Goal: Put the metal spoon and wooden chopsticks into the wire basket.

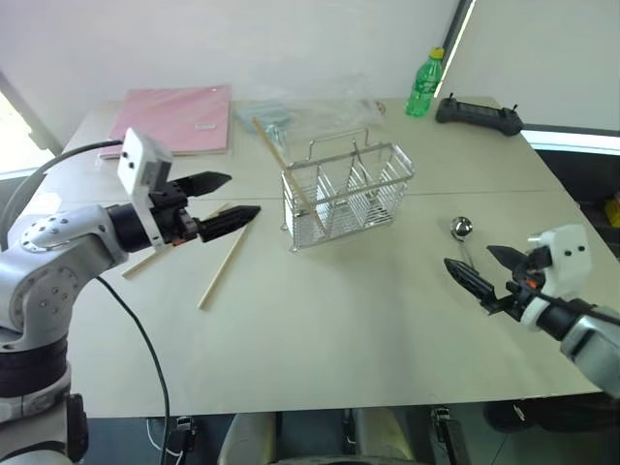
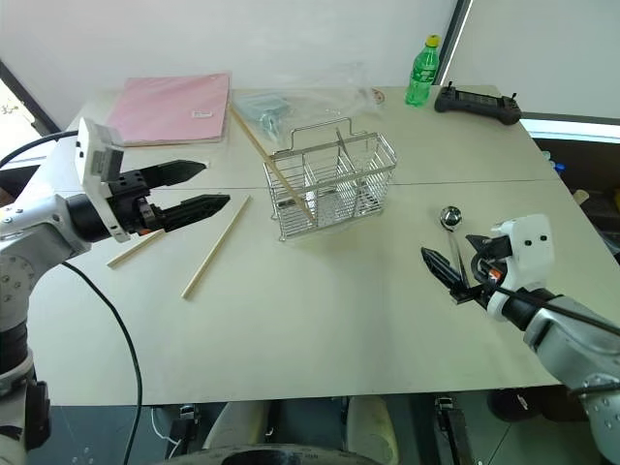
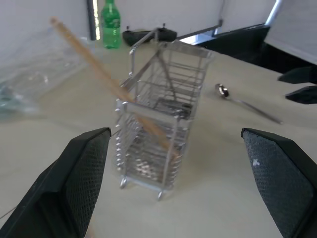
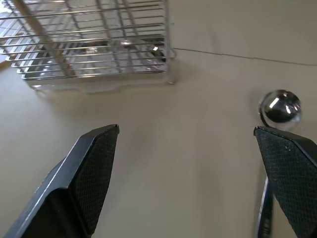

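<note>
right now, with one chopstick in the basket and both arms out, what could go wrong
The chopstick in the basket leans far out over its rim; a bump from the left end effector could tip the light basket or flip it out. The spoon lies flat beside the open right end effector, so its thin handle may slip or slide during pickup.

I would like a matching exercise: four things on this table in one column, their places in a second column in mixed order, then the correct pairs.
Things:
1. shiny metal spoon
2. green plastic bottle
3. pink flat folder
4. one pale wooden chopstick

Places:
A. far left corner of the table
B. leaning in the silver wire basket
C. far edge, beside a black controller
D. flat, by the right claw

Pairs: 1-D, 2-C, 3-A, 4-B
</note>
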### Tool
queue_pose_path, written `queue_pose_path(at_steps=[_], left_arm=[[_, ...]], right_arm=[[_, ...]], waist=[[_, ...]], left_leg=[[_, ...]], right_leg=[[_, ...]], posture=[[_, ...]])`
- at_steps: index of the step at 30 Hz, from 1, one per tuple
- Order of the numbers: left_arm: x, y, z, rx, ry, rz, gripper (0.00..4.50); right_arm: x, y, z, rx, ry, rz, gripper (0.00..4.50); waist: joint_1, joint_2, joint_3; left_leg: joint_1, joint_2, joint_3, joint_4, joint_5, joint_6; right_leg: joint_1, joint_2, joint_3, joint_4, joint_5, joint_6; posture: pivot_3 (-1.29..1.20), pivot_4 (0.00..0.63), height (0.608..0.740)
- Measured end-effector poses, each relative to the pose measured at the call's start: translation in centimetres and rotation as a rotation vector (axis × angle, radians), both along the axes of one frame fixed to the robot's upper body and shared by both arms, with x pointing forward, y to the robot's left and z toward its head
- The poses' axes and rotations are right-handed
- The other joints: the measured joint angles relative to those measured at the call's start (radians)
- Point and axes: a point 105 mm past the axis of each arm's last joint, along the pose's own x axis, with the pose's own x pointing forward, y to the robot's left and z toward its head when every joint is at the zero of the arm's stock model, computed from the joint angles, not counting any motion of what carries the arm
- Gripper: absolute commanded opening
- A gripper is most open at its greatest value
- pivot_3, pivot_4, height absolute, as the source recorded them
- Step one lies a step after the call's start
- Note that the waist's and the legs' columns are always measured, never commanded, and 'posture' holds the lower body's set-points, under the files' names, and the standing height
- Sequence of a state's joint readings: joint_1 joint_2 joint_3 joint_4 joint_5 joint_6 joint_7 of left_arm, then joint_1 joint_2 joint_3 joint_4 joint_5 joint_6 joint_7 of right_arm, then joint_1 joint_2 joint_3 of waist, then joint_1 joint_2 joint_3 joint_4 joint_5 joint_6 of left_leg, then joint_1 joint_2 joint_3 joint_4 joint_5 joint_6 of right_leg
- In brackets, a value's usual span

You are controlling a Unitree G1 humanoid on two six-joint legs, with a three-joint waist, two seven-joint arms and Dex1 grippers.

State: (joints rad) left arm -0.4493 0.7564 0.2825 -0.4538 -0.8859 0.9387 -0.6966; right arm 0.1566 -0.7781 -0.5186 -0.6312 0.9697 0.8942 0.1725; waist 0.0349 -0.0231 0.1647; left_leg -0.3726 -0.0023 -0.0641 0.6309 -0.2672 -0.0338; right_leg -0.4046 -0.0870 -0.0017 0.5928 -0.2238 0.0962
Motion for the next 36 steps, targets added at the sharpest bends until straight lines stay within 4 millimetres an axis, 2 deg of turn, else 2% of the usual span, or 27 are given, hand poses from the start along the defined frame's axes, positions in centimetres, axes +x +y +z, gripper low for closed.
queue_pose_path(at_steps=[4, 9, 16, 19, 23, 36], left_arm=[[-0.5, -1.3, 0.6, -0.011, -0.012, -0.052, 4.43], [-0.2, -1.4, 0.7, -0.014, -0.013, -0.039, 4.43], [-0.1, -1.8, 1.4, -0.029, -0.039, -0.048, 4.43], [0.0, -2.0, 1.5, -0.042, -0.044, -0.046, 4.43], [0.1, -2.0, 1.5, -0.048, -0.045, -0.036, 4.43], [0.4, -1.9, 2.0, -0.076, -0.061, -0.030, 4.43]], right_arm=[[1.3, -1.7, -0.6, 0.042, 0.040, -0.095, 4.50], [2.8, -3.3, -1.1, 0.088, 0.079, -0.193, 4.50], [4.9, -2.2, -1.8, -0.016, 0.139, -0.137, 4.50], [5.8, -2.1, -2.7, -0.083, 0.179, -0.114, 4.50], [6.4, -2.1, -4.0, -0.074, 0.224, -0.089, 4.50], [6.5, -1.8, -2.9, -0.074, 0.162, -0.062, 4.50]], waist=[[-0.003, 0.000, 0.000], [-0.018, 0.000, 0.000], [-0.030, 0.000, 0.000], [-0.031, 0.000, 0.000], [-0.030, 0.000, 0.000], [-0.030, 0.000, 0.000]], left_leg=[[0.001, 0.000, 0.000, 0.001, 0.000, 0.000], [0.000, 0.000, -0.001, 0.002, 0.000, 0.000], [0.000, 0.000, -0.002, 0.000, 0.000, 0.000], [0.000, 0.000, -0.002, 0.001, 0.000, 0.000], [0.000, 0.000, -0.003, 0.001, 0.000, 0.000], [0.000, 0.000, -0.003, 0.001, 0.000, 0.000]], right_leg=[[0.000, 0.001, 0.000, 0.003, 0.000, 0.000], [0.000, 0.002, 0.001, 0.003, 0.000, 0.000], [0.000, 0.002, 0.001, 0.003, 0.000, 0.000], [0.000, 0.003, 0.001, 0.003, 0.000, 0.000], [0.000, 0.003, 0.001, 0.003, 0.000, 0.000], [0.000, 0.004, 0.002, 0.003, 0.000, 0.000]], posture=[[0.00, 0.150, 0.728], [0.00, 0.150, 0.728], [0.00, 0.150, 0.728], [0.00, 0.150, 0.728], [0.00, 0.150, 0.728], [0.00, 0.150, 0.728]])
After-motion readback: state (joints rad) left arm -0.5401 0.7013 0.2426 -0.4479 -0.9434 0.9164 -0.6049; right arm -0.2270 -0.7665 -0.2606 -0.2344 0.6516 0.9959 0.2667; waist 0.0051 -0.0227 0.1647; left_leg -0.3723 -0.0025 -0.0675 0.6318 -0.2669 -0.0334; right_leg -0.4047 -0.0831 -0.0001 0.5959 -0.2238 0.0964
